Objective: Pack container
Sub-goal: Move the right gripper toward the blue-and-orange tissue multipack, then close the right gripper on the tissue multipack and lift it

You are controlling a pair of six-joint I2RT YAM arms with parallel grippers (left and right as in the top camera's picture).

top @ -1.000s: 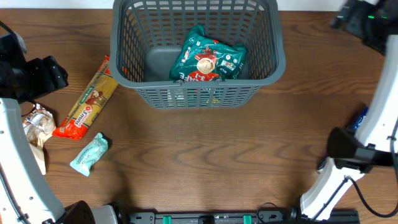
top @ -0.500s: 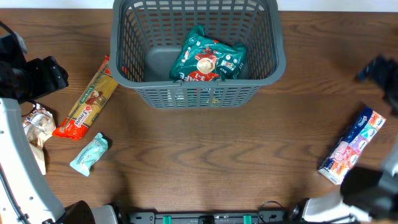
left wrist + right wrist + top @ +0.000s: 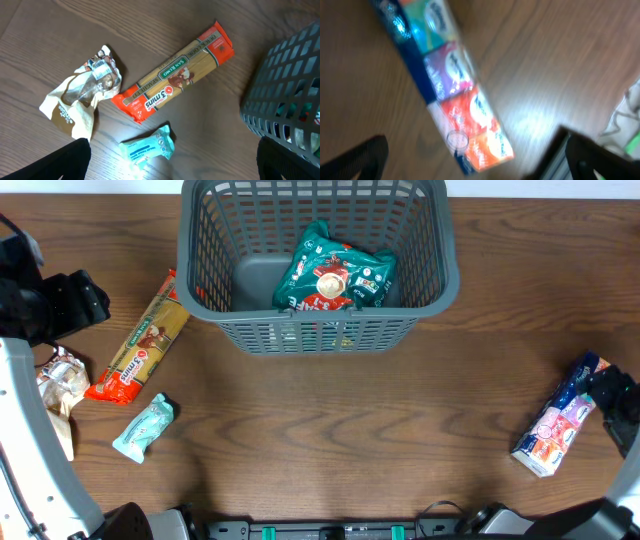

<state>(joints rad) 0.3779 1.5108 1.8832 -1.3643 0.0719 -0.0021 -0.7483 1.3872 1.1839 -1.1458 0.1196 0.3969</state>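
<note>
Basket (image 3: 320, 332) stands at the far edge of the bench (image 3: 330, 420), centre, green packet (image 3: 333, 278) inside. My left jaws stand apart near the pasta packet (image 3: 175, 72); my right jaws stand apart by the tissue pack (image 3: 452, 90), right edge.

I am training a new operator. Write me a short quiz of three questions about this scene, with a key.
1. True or false: a green packet lies in the container.
2. Fill in: the left gripper and the right gripper both stand ____.
3. Where is the tissue pack? A in the container; B on the table near the right gripper; C in the left gripper.
Key: 1 true; 2 open; 3 B.
</note>
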